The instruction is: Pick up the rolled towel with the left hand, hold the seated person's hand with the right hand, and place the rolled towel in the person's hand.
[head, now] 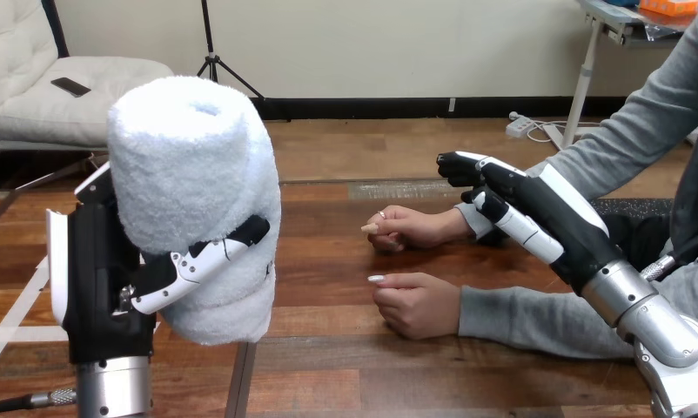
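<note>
Gripping rolled towel point(193, 200) in left hand point(102, 279), well left of person's farther hand point(411, 228); hovering right hand point(537, 213), fingers loosely straight, just over that hand's wrist point(461, 224).

Left hand point(102, 261) raised upright, fingers point(184, 274) curled; right hand point(537, 205) stretched forward, seemingly palm down

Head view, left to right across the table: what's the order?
Left hand gripping the rolled towel → person's far hand and near hand, level with each other → right hand.
</note>
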Robot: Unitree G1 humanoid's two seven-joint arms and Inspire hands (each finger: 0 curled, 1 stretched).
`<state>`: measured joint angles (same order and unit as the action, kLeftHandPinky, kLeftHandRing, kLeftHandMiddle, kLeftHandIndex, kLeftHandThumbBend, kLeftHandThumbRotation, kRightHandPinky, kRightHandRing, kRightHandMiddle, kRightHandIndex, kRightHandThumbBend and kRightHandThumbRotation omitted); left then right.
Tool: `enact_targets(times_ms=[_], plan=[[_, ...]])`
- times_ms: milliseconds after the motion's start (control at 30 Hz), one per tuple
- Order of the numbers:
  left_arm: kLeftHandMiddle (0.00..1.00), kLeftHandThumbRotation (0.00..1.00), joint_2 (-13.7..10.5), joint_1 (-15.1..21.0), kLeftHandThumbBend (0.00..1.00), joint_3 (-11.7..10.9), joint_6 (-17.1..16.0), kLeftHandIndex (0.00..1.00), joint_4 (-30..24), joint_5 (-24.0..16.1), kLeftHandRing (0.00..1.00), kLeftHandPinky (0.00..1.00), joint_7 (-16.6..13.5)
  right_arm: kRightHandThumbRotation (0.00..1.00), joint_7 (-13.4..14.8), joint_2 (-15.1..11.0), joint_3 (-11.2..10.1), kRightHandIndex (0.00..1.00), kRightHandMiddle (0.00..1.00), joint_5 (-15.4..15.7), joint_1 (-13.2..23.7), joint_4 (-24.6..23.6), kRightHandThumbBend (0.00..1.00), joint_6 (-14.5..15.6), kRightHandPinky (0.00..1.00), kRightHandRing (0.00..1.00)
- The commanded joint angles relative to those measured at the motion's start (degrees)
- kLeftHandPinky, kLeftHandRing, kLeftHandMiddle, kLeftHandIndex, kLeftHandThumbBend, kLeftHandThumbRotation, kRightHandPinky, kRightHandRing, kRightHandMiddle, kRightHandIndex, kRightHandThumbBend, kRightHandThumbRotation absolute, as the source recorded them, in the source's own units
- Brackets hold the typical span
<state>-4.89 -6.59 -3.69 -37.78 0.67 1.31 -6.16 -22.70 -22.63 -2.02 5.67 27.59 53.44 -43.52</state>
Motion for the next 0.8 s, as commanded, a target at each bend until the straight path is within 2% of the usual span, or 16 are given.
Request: enact_targets(times_ms=[0,233,600,767], plan=[[0.37,0.0,0.8,3.9,0.61,-1.7,-2.7,0.42,0.4,1.2,0.3,0.24,0.1,1.0,2.1,-1.0,0.9,0.86,0.87,1.7,5.0,1.7,0.96,-0.9,0.84,0.88],[0.37,0.0,0.9,4.0,0.61,-2.2,-3.9,0.42,0.8,1.3,0.3,0.24,0.6,1.0,4.9,-2.2,2.8,0.87,0.87,6.2,6.3,3.0,0.96,-0.8,0.82,0.87],[0.38,0.0,0.9,4.2,0.61,-2.8,-4.8,0.42,1.4,2.3,0.31,0.25,2.2,1.0,7.0,-2.9,4.9,0.87,0.88,10.0,7.6,5.4,0.97,-0.2,0.8,0.86],[0.39,0.0,0.8,4.4,0.61,-3.0,-5.4,0.42,2.0,2.3,0.31,0.26,2.6,1.0,9.0,-3.4,6.4,0.87,0.88,12.6,8.3,6.9,0.99,0.6,0.79,0.86]])
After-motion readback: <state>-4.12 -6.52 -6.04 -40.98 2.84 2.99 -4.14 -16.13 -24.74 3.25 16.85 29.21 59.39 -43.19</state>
